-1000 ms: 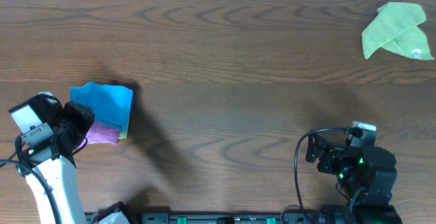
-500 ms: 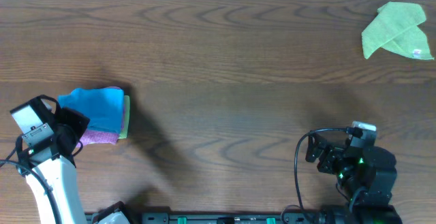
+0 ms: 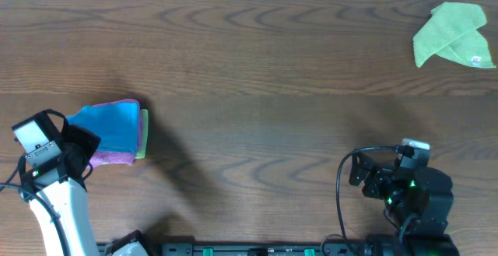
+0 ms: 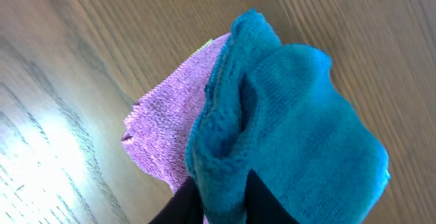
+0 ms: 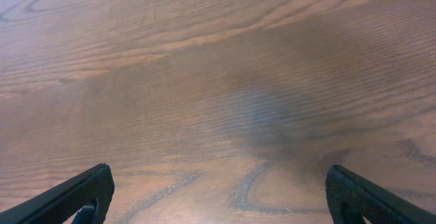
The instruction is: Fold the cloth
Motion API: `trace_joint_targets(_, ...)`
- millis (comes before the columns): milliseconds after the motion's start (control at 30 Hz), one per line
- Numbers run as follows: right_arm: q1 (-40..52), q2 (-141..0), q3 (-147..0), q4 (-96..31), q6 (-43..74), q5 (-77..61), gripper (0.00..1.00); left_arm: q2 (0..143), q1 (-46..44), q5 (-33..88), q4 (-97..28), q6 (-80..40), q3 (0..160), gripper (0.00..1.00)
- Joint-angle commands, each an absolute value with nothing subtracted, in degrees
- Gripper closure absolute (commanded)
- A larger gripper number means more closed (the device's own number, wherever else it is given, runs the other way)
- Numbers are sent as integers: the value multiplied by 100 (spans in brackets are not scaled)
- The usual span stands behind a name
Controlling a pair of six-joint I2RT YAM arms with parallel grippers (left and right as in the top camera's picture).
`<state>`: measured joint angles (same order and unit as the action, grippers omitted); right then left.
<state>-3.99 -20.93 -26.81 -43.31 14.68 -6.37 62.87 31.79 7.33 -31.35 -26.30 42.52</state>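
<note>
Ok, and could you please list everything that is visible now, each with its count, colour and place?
blue cloth: 1, sky blue, bunched on top of a stack at the table's left side
pink-purple cloth: 1, pink-purple, under the blue cloth, sticking out on the robot's side
green strip: 1, lime, thin edge at the stack's right side; the rest is hidden
lime-green cloth: 1, lime green, loosely folded, far right corner
table: 1, brown wood grain, under everything
left arm: 1, white and black, near left
right arm: 1, black, near right
left claw: 1, black, a fold of the blue cloth between its fingers
right claw: 1, black, open over bare table
</note>
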Motion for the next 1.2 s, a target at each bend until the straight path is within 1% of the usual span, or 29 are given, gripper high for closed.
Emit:
trace_joint_targets(0,-449,-2062,-2685,-4335,1540,-598,1,6257,3256,598,-3166,-2550,4431,69)
trace_joint_targets(33,-449,-2062,-2687,-4335,1540,-598,1,6257,3267,596,-3177,-2550,4431,62)
trace_joint_targets(167,-449,-2062,-2687,-4335,1540,-598,1,6257,3273,552,-3225,-2552,4431,44)
trace_joint_targets(233,-449,-2062,-2685,-4335,1540,-598,1,6254,3277,552,-3238,-2552,4431,37)
trace_joint_targets(400,-449,-2062,-2687,-4335,1540,-598,1,6252,3277,556,-3264,-2578,4431,24)
trace_joint_targets(433,-449,-2062,-2685,-4335,1540,-598,1,6243,3277,556,-3277,-2598,4431,20)
trace_joint_targets(500,-449,-2062,-2687,-4335,1540,-598,1,6198,3277,558,-3301,-2598,4436,5)
trace_joint_targets(767,-449,-2062,-2687,-4335,1540,-598,1,5505,3277,676,-3479,-2724,4451,5)
trace_joint_targets(1000,-449,-2062,-2687,-4335,1540,-598,1,4823,3232,1822,-3708,-2744,4451,5)
trace_joint_targets(1167,-449,-2062,-2687,-4335,1540,-598,1,4681,2600,2084,-3516,-2788,4453,5)
